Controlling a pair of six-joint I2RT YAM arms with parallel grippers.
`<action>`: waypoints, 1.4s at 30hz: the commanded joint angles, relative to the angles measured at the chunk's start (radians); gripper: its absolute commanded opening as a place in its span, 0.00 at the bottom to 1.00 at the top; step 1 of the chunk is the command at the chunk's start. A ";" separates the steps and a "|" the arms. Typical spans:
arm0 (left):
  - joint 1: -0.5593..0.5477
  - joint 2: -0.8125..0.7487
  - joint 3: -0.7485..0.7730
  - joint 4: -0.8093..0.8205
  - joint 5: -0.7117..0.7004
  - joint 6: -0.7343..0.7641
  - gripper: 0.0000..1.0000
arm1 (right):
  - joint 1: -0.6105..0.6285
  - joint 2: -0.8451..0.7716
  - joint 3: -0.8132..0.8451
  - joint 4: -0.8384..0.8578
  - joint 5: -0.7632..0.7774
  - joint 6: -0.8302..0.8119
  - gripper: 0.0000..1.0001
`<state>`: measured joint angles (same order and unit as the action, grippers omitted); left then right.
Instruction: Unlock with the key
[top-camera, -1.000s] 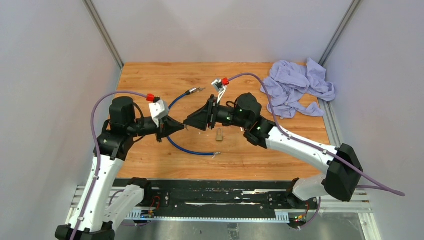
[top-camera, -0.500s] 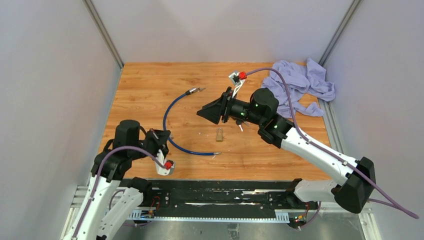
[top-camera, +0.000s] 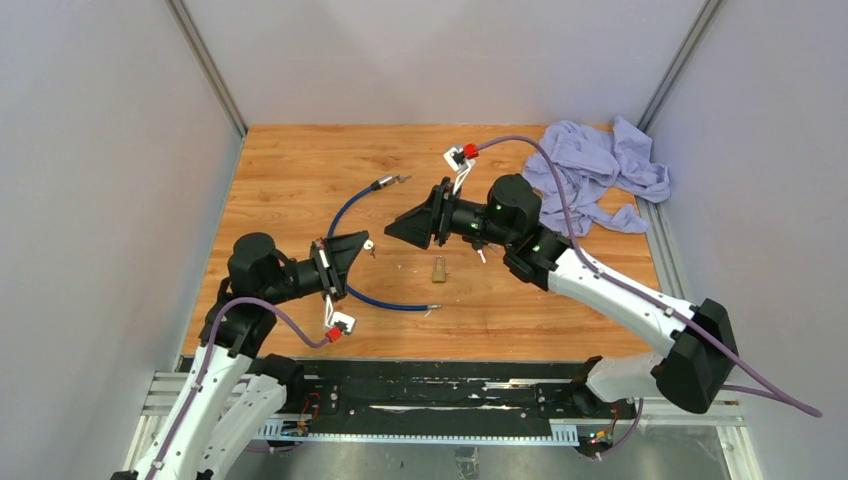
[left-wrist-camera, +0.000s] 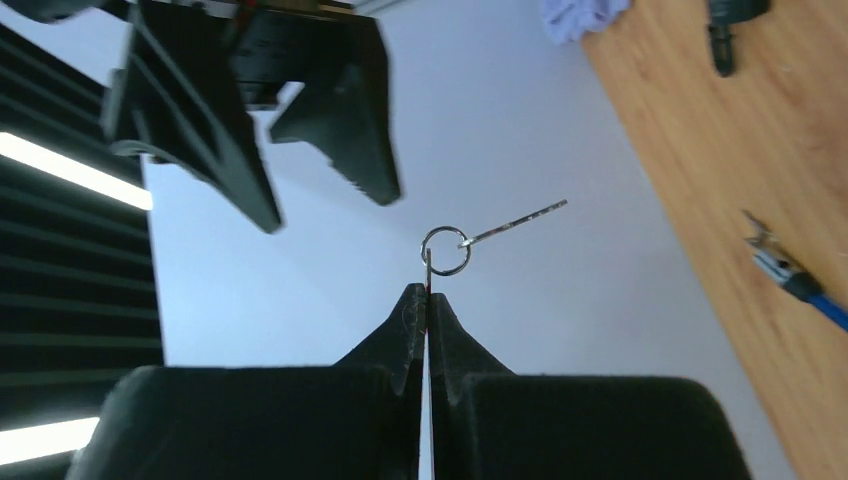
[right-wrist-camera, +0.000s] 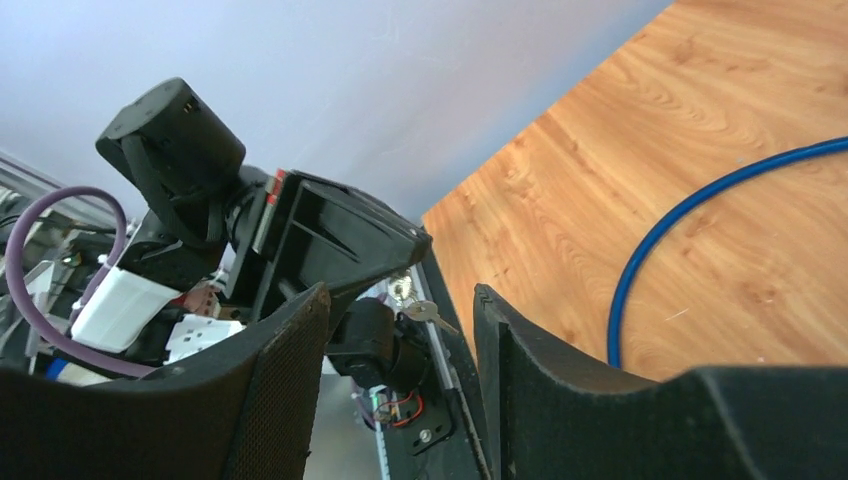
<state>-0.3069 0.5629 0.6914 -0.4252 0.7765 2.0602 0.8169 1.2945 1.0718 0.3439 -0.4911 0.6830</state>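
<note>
Above the table (top-camera: 290, 160), left of its middle, the key (left-wrist-camera: 515, 220) hangs clear of the wood from a small ring (left-wrist-camera: 445, 250). The left gripper (left-wrist-camera: 427, 300) has its fingers pressed tight together on a thin bit of metal at that ring. The wrist view sees this piece edge-on, so it may be a second key or part of the ring itself. Facing it from the right and a little apart, the right gripper (right-wrist-camera: 398, 300) points its tips at the key with its fingers partly open and nothing between them. Both grippers are raised off the surface.

A small brass padlock (top-camera: 439, 268) lies flat on the table near the middle, below the right gripper and untouched. A blue cable (top-camera: 390, 306) curves over the wood from a metal end toward the far edge, round past the left gripper, to a second end near the padlock. A crumpled lilac cloth (top-camera: 595, 175) sits in the far right corner.
</note>
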 joint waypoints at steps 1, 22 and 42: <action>-0.008 0.049 -0.011 0.294 0.168 0.653 0.00 | -0.011 0.060 0.023 0.112 -0.104 0.110 0.53; -0.007 0.046 -0.015 0.359 0.181 0.649 0.00 | -0.044 0.271 -0.030 0.771 -0.268 0.643 0.14; -0.008 0.038 -0.011 0.342 0.128 0.619 0.00 | -0.039 0.239 -0.071 0.729 -0.279 0.617 0.19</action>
<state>-0.3092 0.6109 0.6872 -0.1028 0.9073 2.0605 0.7834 1.5372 1.0000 1.0134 -0.7444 1.2877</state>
